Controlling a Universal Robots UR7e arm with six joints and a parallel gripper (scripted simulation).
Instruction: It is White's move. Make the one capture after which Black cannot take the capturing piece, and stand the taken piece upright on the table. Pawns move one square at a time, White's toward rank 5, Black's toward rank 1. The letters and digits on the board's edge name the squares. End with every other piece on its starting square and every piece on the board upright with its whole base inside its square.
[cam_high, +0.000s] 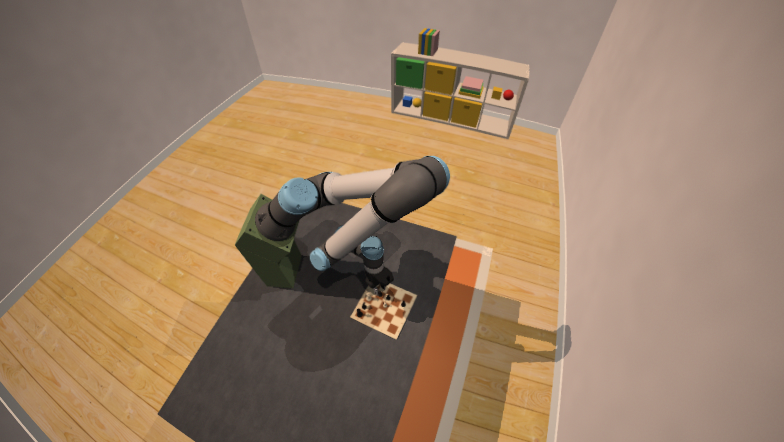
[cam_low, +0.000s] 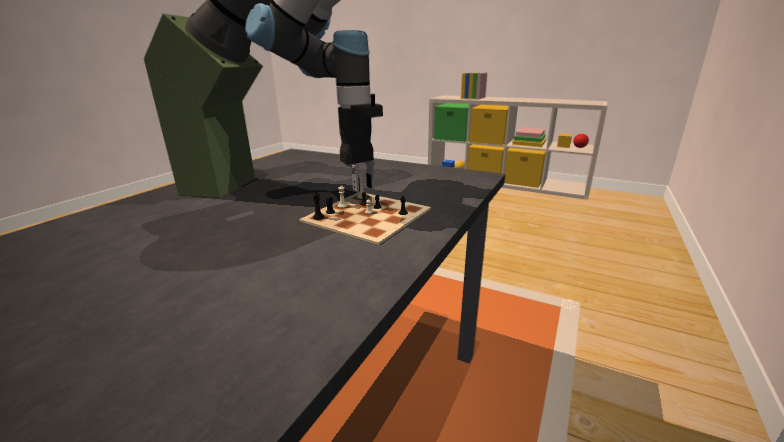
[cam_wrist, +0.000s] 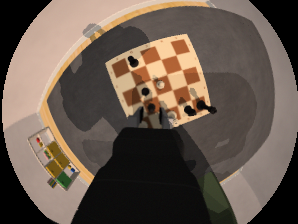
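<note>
A small chessboard (cam_high: 384, 310) lies on the dark table near its right edge; it also shows in the exterior view (cam_low: 365, 218) and the wrist view (cam_wrist: 160, 74). On it stand a tall white piece (cam_low: 342, 196), a small white piece (cam_low: 368, 206) and several black pieces, among them two at the near left corner (cam_low: 317, 207) and one at the right (cam_low: 402, 205). My gripper (cam_low: 361, 183) hangs straight down over the board's far edge, fingers partly open, tips just above a black piece (cam_low: 363, 197). In the wrist view the fingertips frame a dark piece on an orange square. I see nothing gripped.
The green robot pedestal (cam_low: 200, 109) stands on the table behind the board. The table's edge (cam_low: 439, 258) runs close to the board's right side, with an orange mat (cam_low: 466, 356) on the floor below. A shelf with boxes (cam_low: 516, 143) stands at the far wall.
</note>
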